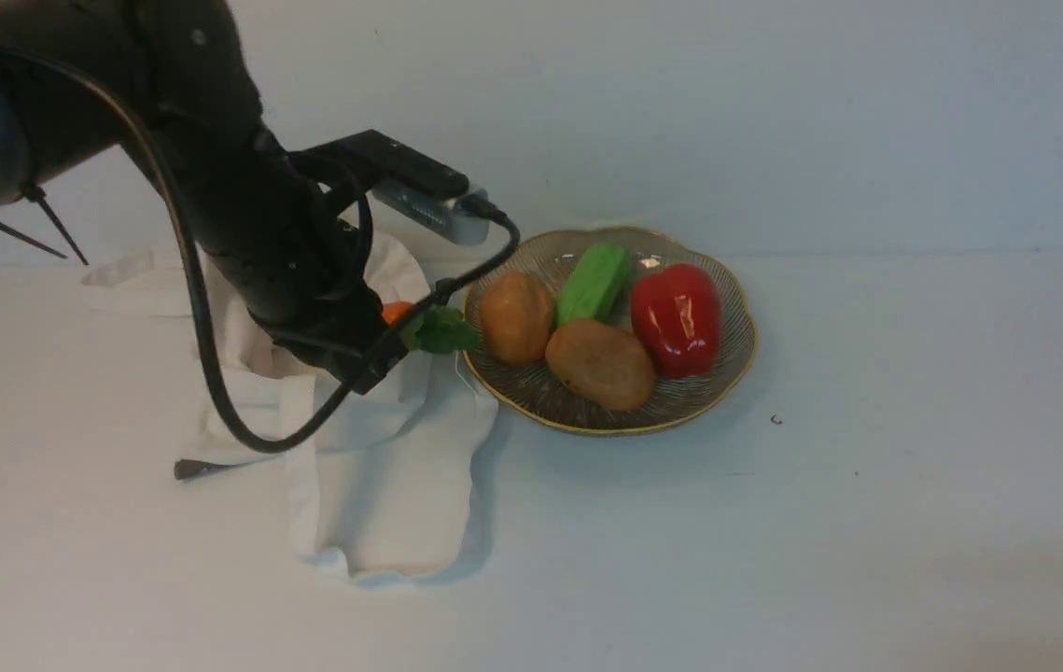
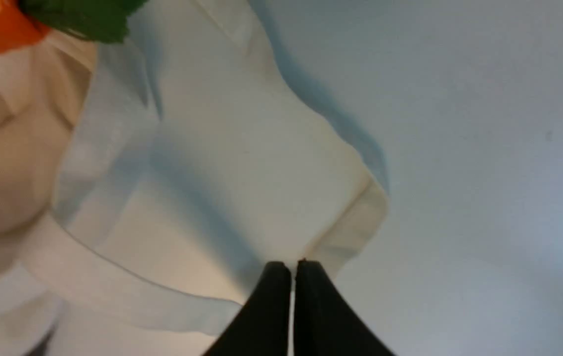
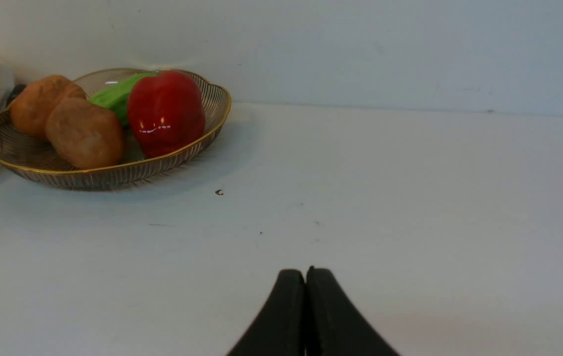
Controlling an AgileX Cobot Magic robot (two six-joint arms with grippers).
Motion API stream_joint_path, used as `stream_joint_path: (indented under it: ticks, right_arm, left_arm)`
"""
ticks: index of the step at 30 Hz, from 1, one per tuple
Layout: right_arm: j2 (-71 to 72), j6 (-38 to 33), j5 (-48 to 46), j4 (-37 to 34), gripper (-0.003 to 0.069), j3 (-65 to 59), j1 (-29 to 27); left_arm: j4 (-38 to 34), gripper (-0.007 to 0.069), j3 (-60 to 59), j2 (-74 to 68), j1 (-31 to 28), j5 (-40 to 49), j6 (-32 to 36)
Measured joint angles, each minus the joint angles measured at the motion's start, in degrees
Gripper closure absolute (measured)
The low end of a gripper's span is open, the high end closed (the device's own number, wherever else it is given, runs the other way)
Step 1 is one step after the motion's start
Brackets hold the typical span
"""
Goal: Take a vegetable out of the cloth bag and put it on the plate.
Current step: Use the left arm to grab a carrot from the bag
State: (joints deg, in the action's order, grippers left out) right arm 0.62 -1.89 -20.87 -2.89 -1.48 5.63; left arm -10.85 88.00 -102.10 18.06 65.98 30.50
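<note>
The carrot (image 1: pixel 396 312) sits at the bag (image 1: pixel 405 273), its leaves (image 1: pixel 447 331) beside the plate (image 1: pixel 606 431); likely light and firm; grip the orange body, sparing the leaves. The left claw (image 2: pixel 293 267) is closed, empty.

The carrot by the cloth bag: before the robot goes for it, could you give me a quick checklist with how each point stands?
- Left gripper open for a grasp: not ok, its jaws are shut with nothing between them.
- Carrot off the plate: ok, it shows by the bag.
- Leafy top free of the plate's rim: cannot tell, they meet or overlap in the front view.
- Room on the plate: cannot tell, two potatoes, a green vegetable and a red pepper lie there.
- Right gripper out of the way: ok.
</note>
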Motion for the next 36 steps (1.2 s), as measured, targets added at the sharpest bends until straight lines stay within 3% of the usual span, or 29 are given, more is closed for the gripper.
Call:
stream_joint_path:
  ticks: [8, 14, 18, 21, 25, 32, 35, 36]
  right_arm:
    - [0.0, 0.0, 0.0, 0.0, 0.0673, 0.0, 0.0]
    - [0.0, 0.0, 0.0, 0.0, 0.0673, 0.0, 0.0]
    - [0.0, 0.0, 0.0, 0.0, 0.0673, 0.0, 0.0]
    - [0.0, 0.0, 0.0, 0.0, 0.0673, 0.0, 0.0]
    - [0.0, 0.0, 0.0, 0.0, 0.0673, 0.0, 0.0]
    - [0.0, 0.0, 0.0, 0.0, 0.0673, 0.0, 0.0]
    - [0.0, 0.0, 0.0, 0.0, 0.0673, 0.0, 0.0]
    - [0.0, 0.0, 0.0, 0.0, 0.0673, 0.0, 0.0]
  left_arm:
    - [5.47, 0.0589, 0.07, -0.83, 0.75, -12.62, 7.77]
    - [11.83, 0.0419, 0.14, -5.58, 0.75, -18.97, 15.78]
    - [16.09, 0.0297, 0.14, -8.97, 0.75, -22.47, 16.62]
    - [23.38, 0.0166, 0.14, -12.62, 0.72, -28.05, 16.45]
    - [30.91, 0.0083, 0.14, -16.3, 0.68, -35.07, 14.95]
    - [33.82, 0.0074, 0.14, -21.09, 0.6, -39.77, 12.53]
    - [34.79, 0.0115, 0.14, -22.76, 0.6, -39.84, 11.93]
    - [35.34, 0.0172, 0.14, -23.08, 0.6, -39.84, 11.21]
